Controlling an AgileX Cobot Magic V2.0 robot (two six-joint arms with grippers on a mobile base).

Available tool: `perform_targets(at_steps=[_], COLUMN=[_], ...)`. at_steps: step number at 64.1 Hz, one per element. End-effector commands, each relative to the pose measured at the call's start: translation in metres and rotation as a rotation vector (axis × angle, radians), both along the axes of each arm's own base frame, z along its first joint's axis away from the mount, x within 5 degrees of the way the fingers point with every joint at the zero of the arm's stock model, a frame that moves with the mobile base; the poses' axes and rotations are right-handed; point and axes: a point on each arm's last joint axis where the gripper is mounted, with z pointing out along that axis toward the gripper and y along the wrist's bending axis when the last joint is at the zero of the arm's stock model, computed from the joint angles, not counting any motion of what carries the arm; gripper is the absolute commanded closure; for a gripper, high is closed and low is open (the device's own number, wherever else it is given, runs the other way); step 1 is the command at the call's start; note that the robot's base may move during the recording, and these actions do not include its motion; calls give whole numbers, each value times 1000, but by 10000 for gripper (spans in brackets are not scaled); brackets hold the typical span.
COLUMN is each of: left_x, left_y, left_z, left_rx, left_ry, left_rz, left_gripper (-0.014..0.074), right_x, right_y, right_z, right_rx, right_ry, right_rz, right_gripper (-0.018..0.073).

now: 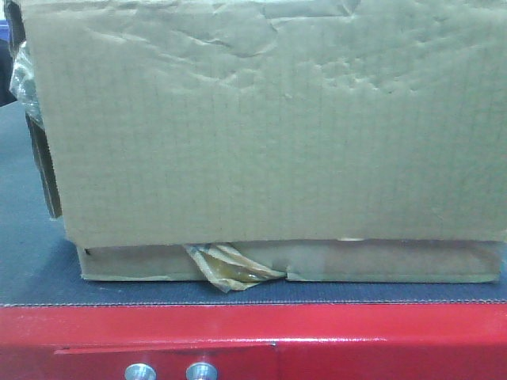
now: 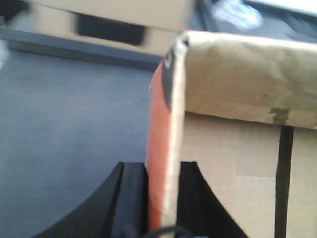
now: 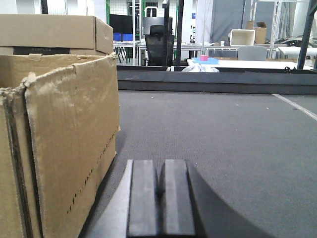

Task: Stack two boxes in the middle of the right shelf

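A large brown cardboard box [image 1: 269, 127] fills the front view and stands on a grey-matted platform [image 1: 32, 245], with crumpled yellowish tape [image 1: 234, 273] at its bottom seam. My left gripper [image 2: 162, 168] is shut on an upright flap edge [image 2: 166, 129] of this box [image 2: 237, 158]; the flap's outer face looks orange-red. My right gripper [image 3: 158, 163] is shut with nothing in it, low over the mat, just right of the box's torn corner [image 3: 69, 148]. A second box [image 3: 49, 32] stands behind, blurred in the left wrist view [image 2: 114, 20]. The shelf is out of view.
The platform has a red front edge [image 1: 317, 332] with two small screws [image 1: 170, 371] below it. Grey mat [image 3: 223, 129] stretches right of the box to a dark back rail [image 3: 218, 82]. Tables, racks and a chair stand in the room beyond.
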Motion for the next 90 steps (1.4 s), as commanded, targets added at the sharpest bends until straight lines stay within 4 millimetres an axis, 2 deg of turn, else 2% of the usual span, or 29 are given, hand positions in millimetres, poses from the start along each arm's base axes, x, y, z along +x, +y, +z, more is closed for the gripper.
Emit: perform_targets(at_steps=[1,12,17,22,44,76,83,90], left_x=[-4,3,5,10,23,33,37,42], left_y=[-31,-94,-111,-120,-132,-139,-135,-129], left_z=[0,-26,-37,-48,-91,-145,-162,-176], left_rx=[-13,10,-9,5,34,109,121,52], left_ry=[-31,20,51,83,227,390,449,541], left_rz=[-4,-87,-105,-100,-76,-46,-34,-42], left_gripper=[708,708,708,708,708,708,708,708], right_x=[0,0,0,0,0,0,0,0], right_y=[0,0,0,0,0,0,0,0], right_z=[2,2,2,2,2,2,2,2], right_rx=[-3,-3,-3,-3,-3,-3,-3,-3], right_ry=[-24,-24,-24,-24,-24,-24,-24,-24], right_rz=[-5,-5,-5,-5,-5,-5,-5,-5], right_gripper=[722,722,722,722,722,722,722,722])
